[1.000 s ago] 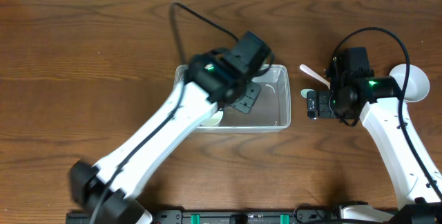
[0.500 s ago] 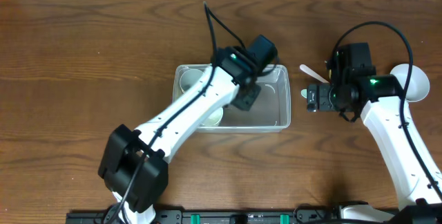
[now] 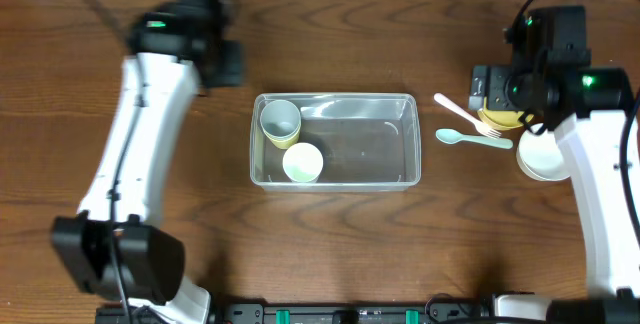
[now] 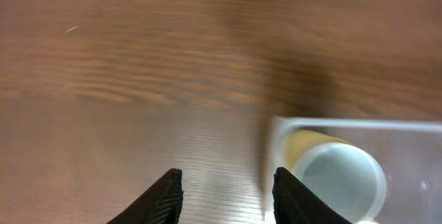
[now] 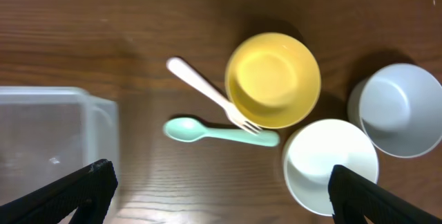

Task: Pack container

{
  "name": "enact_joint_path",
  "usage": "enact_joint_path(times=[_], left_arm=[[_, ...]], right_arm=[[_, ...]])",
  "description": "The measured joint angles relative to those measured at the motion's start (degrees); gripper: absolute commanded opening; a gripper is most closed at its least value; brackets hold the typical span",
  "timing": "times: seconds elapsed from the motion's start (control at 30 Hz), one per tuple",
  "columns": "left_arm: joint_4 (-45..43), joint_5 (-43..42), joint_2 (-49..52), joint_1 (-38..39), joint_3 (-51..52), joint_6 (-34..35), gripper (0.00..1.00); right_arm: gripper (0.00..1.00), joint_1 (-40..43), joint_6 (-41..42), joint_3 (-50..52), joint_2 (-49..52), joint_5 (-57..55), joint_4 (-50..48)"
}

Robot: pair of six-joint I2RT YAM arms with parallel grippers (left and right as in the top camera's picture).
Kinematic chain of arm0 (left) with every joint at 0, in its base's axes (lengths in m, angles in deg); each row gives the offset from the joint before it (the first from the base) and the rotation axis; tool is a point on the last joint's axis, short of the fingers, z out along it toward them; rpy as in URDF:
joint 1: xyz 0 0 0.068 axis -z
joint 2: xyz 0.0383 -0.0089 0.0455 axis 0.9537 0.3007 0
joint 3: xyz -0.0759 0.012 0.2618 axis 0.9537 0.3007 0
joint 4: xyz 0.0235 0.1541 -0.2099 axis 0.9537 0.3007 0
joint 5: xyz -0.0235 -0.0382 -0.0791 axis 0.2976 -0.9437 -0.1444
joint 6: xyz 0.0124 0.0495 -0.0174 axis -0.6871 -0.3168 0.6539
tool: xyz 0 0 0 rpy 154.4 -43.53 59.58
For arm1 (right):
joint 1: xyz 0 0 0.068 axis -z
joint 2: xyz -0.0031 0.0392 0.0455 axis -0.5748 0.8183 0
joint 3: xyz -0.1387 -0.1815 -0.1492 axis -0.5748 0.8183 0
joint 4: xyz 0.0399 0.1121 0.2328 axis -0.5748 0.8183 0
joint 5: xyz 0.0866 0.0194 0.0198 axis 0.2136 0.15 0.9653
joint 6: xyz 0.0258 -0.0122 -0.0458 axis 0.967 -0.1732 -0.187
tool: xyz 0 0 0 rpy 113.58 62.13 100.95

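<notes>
Container (image 3: 370,149): three cups (image 3: 280,121) inside, left end. Left fingers (image 4: 166,200) released, over surface (image 4: 103,79) beside it. Right fingers (image 5: 90,189) released wide, above yellow bowl (image 5: 273,79), fork (image 5: 207,92), spoon (image 5: 217,133).

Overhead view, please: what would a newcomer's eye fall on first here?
The clear container stands out at the centre of the wooden table, three cups in its left end. To its right lie a yellow bowl, a white fork and a teal spoon.
</notes>
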Motion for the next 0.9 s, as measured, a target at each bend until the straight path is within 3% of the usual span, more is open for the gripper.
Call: enact_joint_path(times=[0.23, 0.57, 0.9], left_arm=[[1.53, -6.71, -0.94, -12.22, -0.02, 0.17, 0.49], [1.99, -9.77, -0.94, -13.27, -0.02, 0.2, 0.49], [2.86, -9.79, -0.94, -13.27, -0.02, 0.2, 0.49]], right_arm=[[0.99, 3.26, -1.81, -0.68, 12.48, -0.24, 0.31], [0.97, 3.26, -4.35, -0.68, 28.22, -0.2, -4.28], [0.52, 3.26, -5.79, -0.68, 32.61, -0.24, -10.62]])
